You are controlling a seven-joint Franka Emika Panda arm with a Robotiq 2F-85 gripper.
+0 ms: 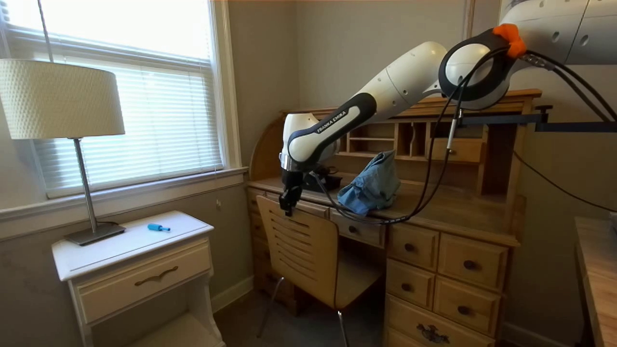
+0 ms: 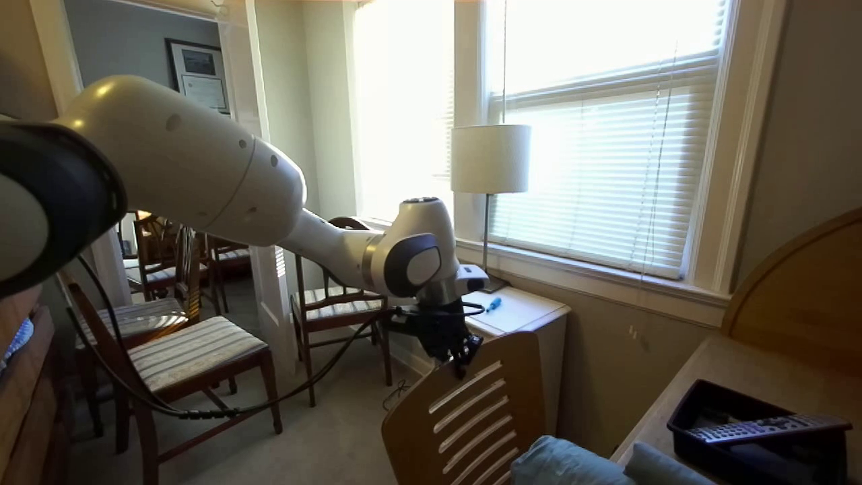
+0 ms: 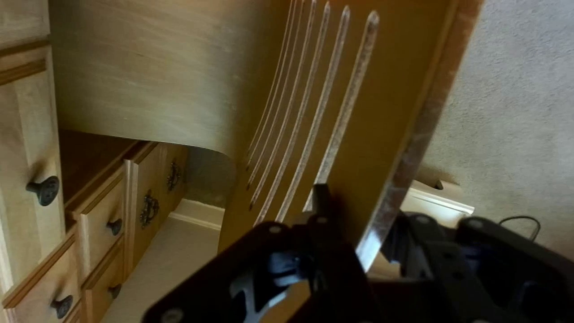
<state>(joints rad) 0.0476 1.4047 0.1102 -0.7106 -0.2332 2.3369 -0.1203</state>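
Note:
My black gripper reaches down over the top edge of a light wooden chair with a slotted back. In an exterior view the gripper sits at the top of the chair back. In the wrist view the fingers stand on either side of the chair back. One finger is on the seat-facing side, over the slots. The other is partly hidden behind the edge. The fingers are apart, and a narrow gap seems to show beside the edge. Firm contact cannot be seen.
A wooden desk stands behind the chair, with a blue cloth and a black tray holding a remote. A white nightstand bears a lamp and a blue tool. Striped-seat chairs stand nearby.

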